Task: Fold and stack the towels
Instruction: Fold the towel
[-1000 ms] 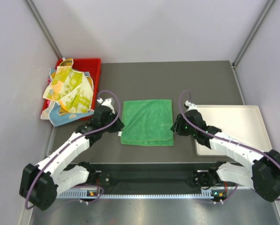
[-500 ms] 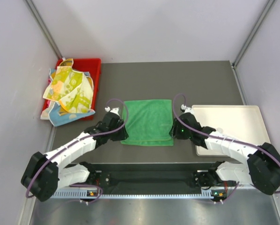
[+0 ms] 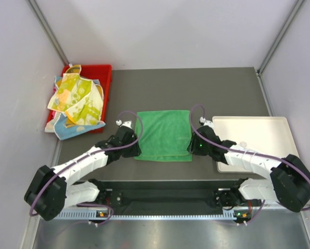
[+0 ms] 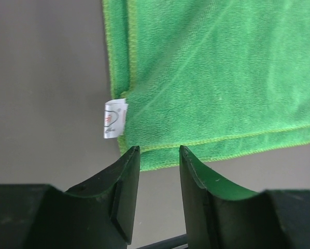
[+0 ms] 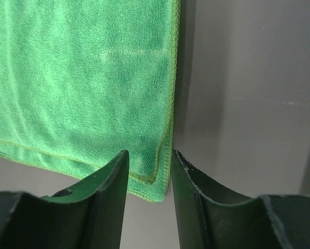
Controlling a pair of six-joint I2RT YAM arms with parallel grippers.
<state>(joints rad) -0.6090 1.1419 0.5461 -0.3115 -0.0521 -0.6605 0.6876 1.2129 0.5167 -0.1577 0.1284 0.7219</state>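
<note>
A plain green towel (image 3: pixel 163 135) lies flat, folded once, on the dark table between the arms. My left gripper (image 3: pixel 136 150) is open at the towel's near left corner; in the left wrist view (image 4: pixel 159 153) its jaws straddle the towel's near edge (image 4: pixel 196 150) beside a white label (image 4: pixel 115 118). My right gripper (image 3: pixel 192 149) is open at the near right corner; in the right wrist view (image 5: pixel 150 155) the jaws straddle the towel corner (image 5: pixel 155 179). Other towels, yellow patterned (image 3: pixel 76 98) and light blue (image 3: pixel 72 129), lie heaped in the red bin.
The red bin (image 3: pixel 104 83) stands at the far left with cloths spilling over its near edge. A white flat tray (image 3: pixel 258 137) lies at the right, partly under my right arm. Grey walls enclose the table on three sides.
Both grippers have moved slightly toward the near edge, from beside the towel's sides to its two near corners. The towel has not moved.
</note>
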